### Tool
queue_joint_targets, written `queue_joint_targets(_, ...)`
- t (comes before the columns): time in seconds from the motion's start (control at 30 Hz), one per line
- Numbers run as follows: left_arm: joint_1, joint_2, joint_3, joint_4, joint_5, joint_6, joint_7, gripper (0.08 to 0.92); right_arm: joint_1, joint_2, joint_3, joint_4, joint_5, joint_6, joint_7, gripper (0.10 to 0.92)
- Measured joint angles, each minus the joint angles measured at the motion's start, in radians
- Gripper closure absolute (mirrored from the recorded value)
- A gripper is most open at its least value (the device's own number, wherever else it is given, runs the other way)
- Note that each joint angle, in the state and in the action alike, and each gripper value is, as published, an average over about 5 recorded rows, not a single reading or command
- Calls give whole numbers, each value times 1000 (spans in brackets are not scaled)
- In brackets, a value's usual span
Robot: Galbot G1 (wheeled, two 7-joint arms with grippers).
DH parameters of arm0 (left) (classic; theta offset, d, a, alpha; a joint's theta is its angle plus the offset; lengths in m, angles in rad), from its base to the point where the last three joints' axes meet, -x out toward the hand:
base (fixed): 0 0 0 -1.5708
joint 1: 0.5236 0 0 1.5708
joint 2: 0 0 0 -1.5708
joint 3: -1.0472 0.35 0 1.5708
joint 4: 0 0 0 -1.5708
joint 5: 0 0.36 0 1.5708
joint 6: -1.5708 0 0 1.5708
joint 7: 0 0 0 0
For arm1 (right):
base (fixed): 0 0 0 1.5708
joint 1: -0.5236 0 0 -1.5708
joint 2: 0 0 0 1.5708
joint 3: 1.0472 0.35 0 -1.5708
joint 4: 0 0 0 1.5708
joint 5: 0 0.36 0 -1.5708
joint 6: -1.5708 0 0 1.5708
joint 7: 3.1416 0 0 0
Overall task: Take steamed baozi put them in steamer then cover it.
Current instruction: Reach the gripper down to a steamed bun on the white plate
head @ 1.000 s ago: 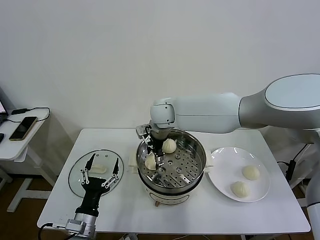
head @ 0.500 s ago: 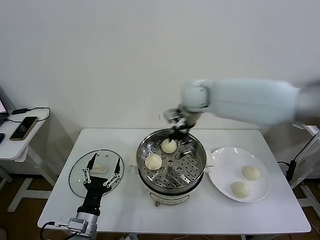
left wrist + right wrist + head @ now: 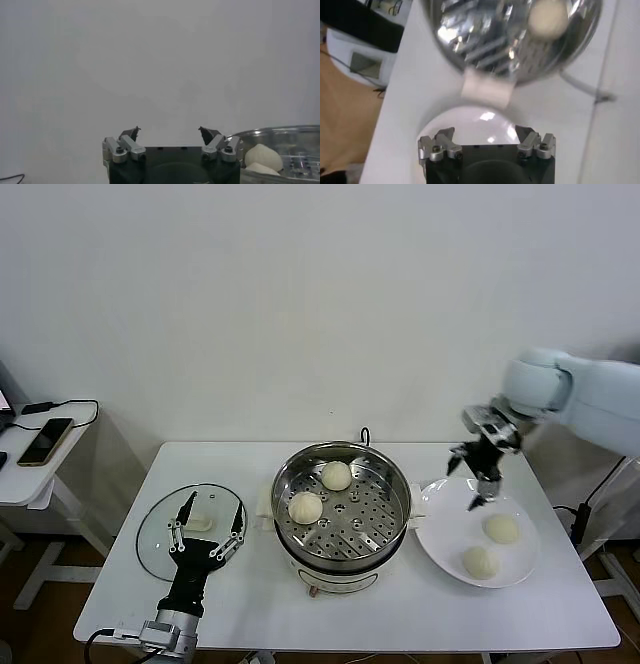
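The shiny steel steamer stands mid-table with two cream-white baozi on its perforated tray, one at the back and one at the left. Two more baozi lie on the white plate to its right. My right gripper is open and empty, above the plate's back edge. In the right wrist view the steamer and a baozi show beyond the open gripper. My left gripper is open, parked over the glass lid.
The glass lid lies flat on the table left of the steamer, its white handle well below my left fingers. A side table with a phone stands at far left. A wall runs close behind the table.
My right gripper let go of a baozi at the steamer's left side, rose, and swung right across the steamer to the plate. The left arm has not moved.
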Motion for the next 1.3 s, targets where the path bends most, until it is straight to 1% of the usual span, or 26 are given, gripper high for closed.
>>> queue_joint_targets(0.23, 9, -8, -7, -1, 6, -3, -3, 177, -152, -36, 59, -53, -60, 25, 34, 203)
queue_joint_targets(0.53, 14, -11, -11, 6, 11, -9, -4, 177, -317, -24, 134, -127, -106, 40, 49, 203)
queue_joint_targets(1.0, 16, -8, -16, 16, 13, -16, -4, 177, -434, 16, 194, -194, -131, 42, 68, 203)
queue_joint_targets(1.1, 16, -8, -17, 18, 13, -18, -4, 177, -443, 19, 200, -197, -133, 40, 63, 221)
queue_joint_targets(1.3, 16, -7, -17, 19, 13, -21, -5, 177, -451, 16, 206, -196, -136, 37, 56, 317)
